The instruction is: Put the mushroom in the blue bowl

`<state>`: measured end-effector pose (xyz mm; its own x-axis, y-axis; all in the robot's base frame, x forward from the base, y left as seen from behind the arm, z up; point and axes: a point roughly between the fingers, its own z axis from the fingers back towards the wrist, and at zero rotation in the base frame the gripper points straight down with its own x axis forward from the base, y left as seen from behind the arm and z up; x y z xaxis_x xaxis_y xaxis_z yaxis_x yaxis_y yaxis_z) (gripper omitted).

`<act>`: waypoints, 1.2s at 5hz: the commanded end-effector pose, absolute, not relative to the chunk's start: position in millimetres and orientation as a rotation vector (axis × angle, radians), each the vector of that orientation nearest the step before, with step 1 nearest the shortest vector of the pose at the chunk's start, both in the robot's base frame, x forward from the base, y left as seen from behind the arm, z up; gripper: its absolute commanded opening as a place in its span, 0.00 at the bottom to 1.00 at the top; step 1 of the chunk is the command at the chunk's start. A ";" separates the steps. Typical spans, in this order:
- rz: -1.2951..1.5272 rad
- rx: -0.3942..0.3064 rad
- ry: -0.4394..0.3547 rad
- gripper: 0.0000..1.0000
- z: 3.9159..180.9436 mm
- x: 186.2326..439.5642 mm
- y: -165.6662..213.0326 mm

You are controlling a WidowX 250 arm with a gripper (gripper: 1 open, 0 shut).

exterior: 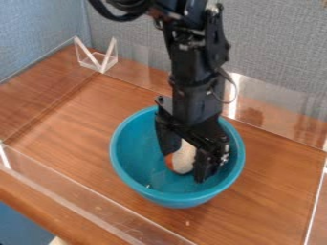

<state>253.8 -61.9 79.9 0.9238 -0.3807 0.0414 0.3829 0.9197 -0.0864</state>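
Now the small toy mushroom with a rounded orange-red cap and cream-white stem (185, 161) is lying inside the large round glossy turquoise-blue bowl (134, 165), roughly in the middle of the bowl's hollow. It is showing mostly its pale stem between the black fingers, with only a sliver of orange at its lower edge, and it seems to be resting low in the bowl, though the exact point of contact is hidden by the fingers.

Directly over the bowl, the black robot gripper (194, 158) is reaching down past the rim, pointing straight downward. Its jaws are standing parted on either side of the mushroom, so the grip is reading as released rather than clenched; whether a finger is brushing the toy cannot be told.

As a judgement, the main part of the task is looking done: the mushroom is sitting within the bowl. What is remaining is for the arm to be lifting clear without dragging the toy out.

Outward from the bowl, the glossy brown wooden tabletop (76, 105) is spreading on all sides, ringed by low clear plastic walls (26, 163). Well behind the bowl, toward the back left corner, a small clear triangular stand (98, 55) is sitting.
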 end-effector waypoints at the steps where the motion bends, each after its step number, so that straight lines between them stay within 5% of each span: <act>1: -0.372 -0.085 -0.072 1.00 94.1 269.3 -56.9; 6: -0.312 -0.066 -0.022 1.00 87.9 288.2 -48.2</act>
<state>277.9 -50.1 75.7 0.9454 -0.3254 -0.0164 0.3235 0.9436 -0.0710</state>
